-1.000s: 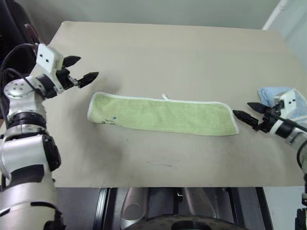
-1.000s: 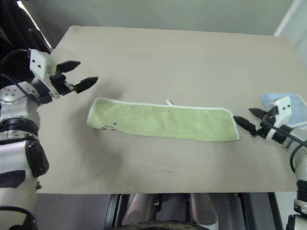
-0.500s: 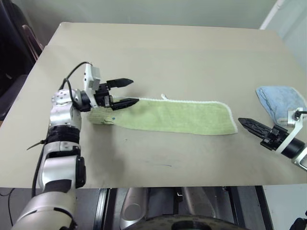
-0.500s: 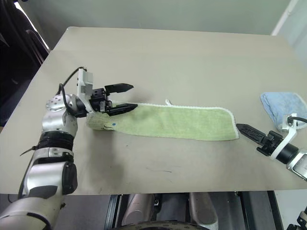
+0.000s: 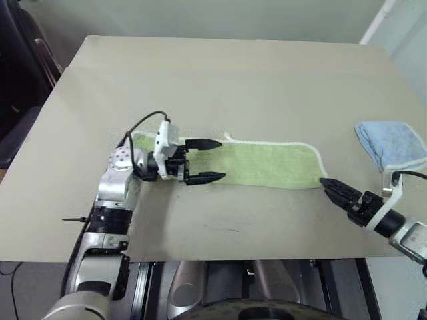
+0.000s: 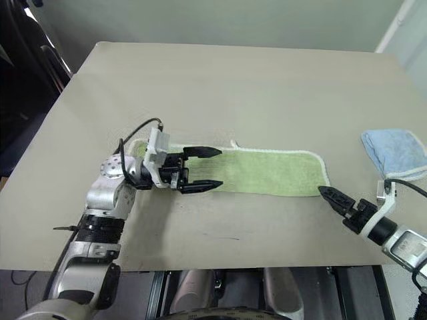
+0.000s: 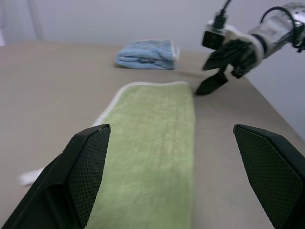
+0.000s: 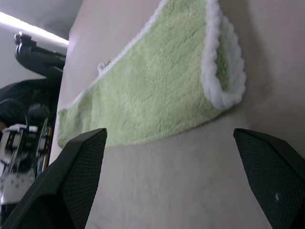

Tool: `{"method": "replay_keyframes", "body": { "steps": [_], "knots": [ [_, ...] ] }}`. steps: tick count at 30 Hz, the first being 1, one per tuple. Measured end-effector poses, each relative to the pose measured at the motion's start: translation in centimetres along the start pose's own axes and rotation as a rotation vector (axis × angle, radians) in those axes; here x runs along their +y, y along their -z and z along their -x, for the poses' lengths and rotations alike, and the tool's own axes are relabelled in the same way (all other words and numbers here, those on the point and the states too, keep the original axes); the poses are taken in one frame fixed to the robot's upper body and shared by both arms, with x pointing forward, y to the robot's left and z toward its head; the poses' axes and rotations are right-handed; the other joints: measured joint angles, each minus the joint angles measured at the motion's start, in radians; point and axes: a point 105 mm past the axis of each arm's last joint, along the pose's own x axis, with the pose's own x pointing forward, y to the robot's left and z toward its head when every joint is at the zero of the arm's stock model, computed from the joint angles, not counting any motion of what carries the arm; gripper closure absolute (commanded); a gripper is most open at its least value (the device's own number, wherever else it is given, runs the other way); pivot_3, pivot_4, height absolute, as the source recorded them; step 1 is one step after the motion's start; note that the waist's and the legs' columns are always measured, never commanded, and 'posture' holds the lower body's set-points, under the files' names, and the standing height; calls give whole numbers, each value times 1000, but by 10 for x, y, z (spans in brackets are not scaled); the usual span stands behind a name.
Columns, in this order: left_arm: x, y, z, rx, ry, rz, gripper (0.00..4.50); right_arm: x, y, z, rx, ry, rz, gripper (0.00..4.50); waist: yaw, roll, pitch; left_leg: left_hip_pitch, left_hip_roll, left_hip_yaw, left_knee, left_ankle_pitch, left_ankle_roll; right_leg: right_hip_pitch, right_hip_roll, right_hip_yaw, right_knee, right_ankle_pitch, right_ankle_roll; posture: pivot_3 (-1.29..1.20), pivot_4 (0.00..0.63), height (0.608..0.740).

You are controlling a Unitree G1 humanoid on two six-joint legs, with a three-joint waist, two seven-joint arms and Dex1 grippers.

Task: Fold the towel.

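Reaching in from both ends, we are setting up the next fold of the towel (image 5: 267, 163), which is lying as a long narrow strip across the middle of the tabletop (image 5: 220, 73), flat, with its white edging showing along the upper side. Our left gripper (image 5: 203, 161) is hovering over the strip just left of its middle, at centre-left of the frame, jaws wide apart and holding nothing. Our right gripper (image 5: 340, 193) is sitting at lower right, tips just beside the towel's right end, jaws likewise parted and empty. A light blue folded cloth (image 5: 390, 143) is lying at the right edge, apart from the towel. We are judging this the approach before a grasp: next, each gripper needs to pinch an end or corner, then one end needs carrying over onto the other.
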Motion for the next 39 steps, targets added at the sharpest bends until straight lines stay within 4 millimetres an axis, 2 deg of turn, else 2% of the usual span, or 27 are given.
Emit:
{"method": "replay_keyframes", "body": {
  "steps": [4,8,18,22,30,33,37,39],
  "knots": [
    [1,-1,-2,-4,-19,4,26,4,-5,-8,-1,-19,-15,0,1,0,0,0,0,-1,-1,-1,0,0,0,0,-1,0,0,0,150,697],
    [0,-1,-4,-1,-11,-5,26,1,0,-16,23,-15,-53,0,1,0,0,-1,0,0,-1,-2,1,0,0,0,-4,-1,1,0,150,697],
    [-2,6,-4,0,-32,4,26,-2,0,-12,6,6,-113,0,2,1,0,-1,0,0,-2,-5,4,4,0,0,-14,2,4,0,150,697],
    [-2,6,-8,-14,-37,9,0,-5,0,-17,-21,26,-146,897,2,1,0,-1,0,-1,-2,-5,5,5,0,0,-17,3,5,0,150,697],
    [-1,5,-11,-17,-35,-6,0,-8,0,-21,-37,49,-164,3663,2,1,0,-1,0,0,-4,-5,5,5,0,1,-21,5,6,0,150,697],
    [-1,5,-12,-22,-36,-4,0,-9,-2,-21,-56,53,-167,4472,2,1,0,-1,0,0,-7,-5,6,6,0,1,-26,7,6,0,150,697],
    [5,3,-14,-24,-50,-17,0,-11,-1,-18,-66,62,-171,4472,5,1,0,-1,0,0,-11,-5,6,7,0,1,-31,9,4,0,150,697],
    [7,2,-14,-28,-55,-30,0,-11,-1,-17,-69,64,-169,4472,6,1,0,0,0,1,-12,-5,6,7,0,1,-32,12,-2,0,150,697]
  ]
}}
